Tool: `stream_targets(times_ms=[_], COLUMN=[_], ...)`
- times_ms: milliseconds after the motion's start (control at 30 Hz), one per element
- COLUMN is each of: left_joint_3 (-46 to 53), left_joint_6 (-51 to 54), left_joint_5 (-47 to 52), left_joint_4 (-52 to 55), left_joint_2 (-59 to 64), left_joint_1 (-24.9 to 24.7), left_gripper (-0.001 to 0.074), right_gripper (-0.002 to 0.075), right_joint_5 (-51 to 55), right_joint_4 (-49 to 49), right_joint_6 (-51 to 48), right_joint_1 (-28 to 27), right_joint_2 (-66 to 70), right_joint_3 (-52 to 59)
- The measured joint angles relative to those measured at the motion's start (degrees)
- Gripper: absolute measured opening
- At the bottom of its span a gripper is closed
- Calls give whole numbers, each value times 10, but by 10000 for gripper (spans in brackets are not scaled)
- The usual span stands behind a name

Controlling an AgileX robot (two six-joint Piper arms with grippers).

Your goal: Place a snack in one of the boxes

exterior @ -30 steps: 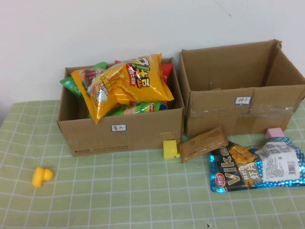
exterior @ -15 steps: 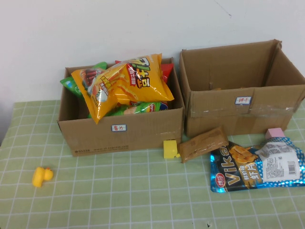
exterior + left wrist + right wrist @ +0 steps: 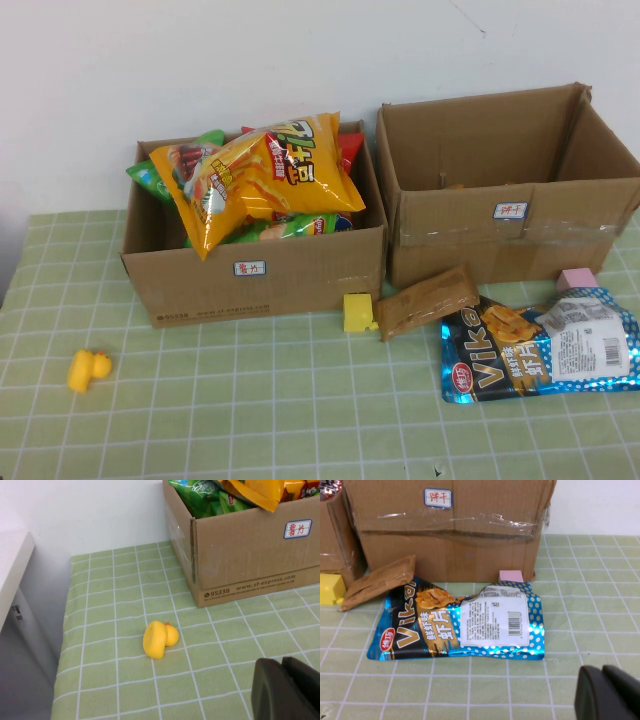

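Observation:
A blue "Vika" snack bag (image 3: pixel 540 345) lies flat on the green checked cloth in front of the right cardboard box (image 3: pixel 505 235); it also shows in the right wrist view (image 3: pixel 462 625). A brown snack packet (image 3: pixel 425 300) leans by that box. The left box (image 3: pixel 255 275) is full of snack bags, with an orange bag (image 3: pixel 260 175) on top. Neither arm shows in the high view. My left gripper (image 3: pixel 285 687) is shut and empty near a yellow duck toy (image 3: pixel 159 639). My right gripper (image 3: pixel 607 692) is shut and empty, short of the blue bag.
A yellow block (image 3: pixel 356 312) sits between the boxes at the front. A pink block (image 3: pixel 576 278) lies by the right box. The yellow duck toy (image 3: pixel 87 369) lies at the left. A white wall stands behind the boxes. The cloth's left edge drops off beside the duck.

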Motion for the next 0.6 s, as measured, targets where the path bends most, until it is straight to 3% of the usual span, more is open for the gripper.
stream_targets(times_ms=[600], left_joint_3=[0], left_joint_6=[0], left_joint_5=[0], left_joint_4=[19], left_joint_2=[0], left_joint_1=[-1], left_gripper=[-2], right_gripper=[-2], right_joint_5=[0], right_joint_4=[0], right_joint_6=[0], right_joint_1=[0], right_joint_2=[0], right_joint_3=[0])
